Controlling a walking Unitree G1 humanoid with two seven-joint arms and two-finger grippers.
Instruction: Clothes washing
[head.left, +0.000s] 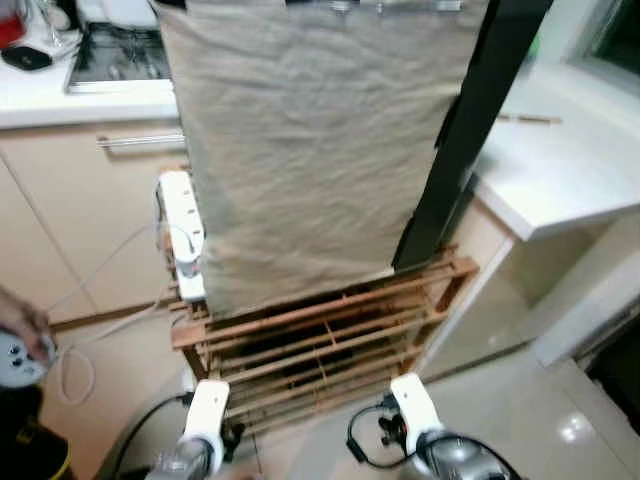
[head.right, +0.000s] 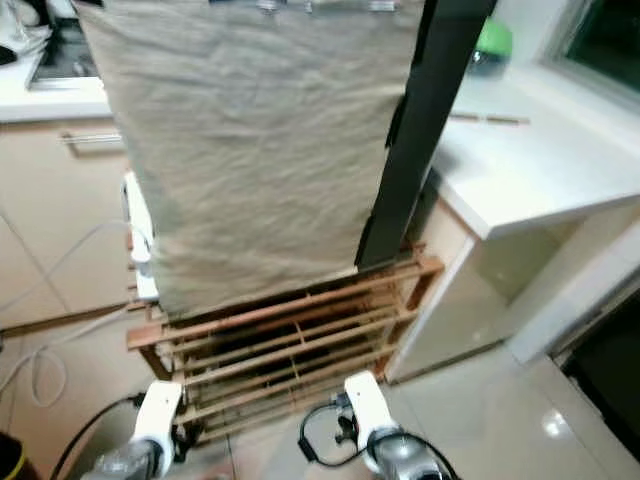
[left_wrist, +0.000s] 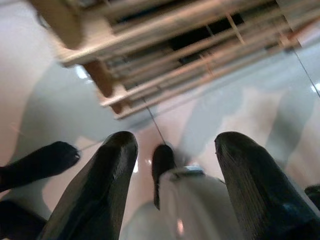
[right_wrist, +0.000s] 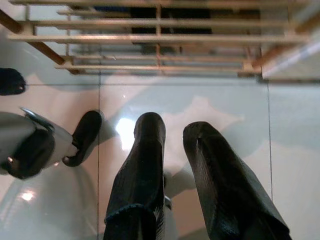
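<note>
Kitchen, beige cloth hanging above wooden rack

A slatted wooden rack stands on the glossy tiled floor, beside a white counter. A beige cloth hangs down over the rack's top. A white power strip rests against the rack's left end.

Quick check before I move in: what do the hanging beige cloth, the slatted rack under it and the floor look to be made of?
Beige cloth: looks like woven linen or cotton, matte, with fine creases all over.
Slatted rack: appears to be wood, reddish-brown, with thin straight slats and a slight sheen.
Floor: likely glazed tile, pale and glossy; it mirrors lights and shows thin straight joint lines.
</note>
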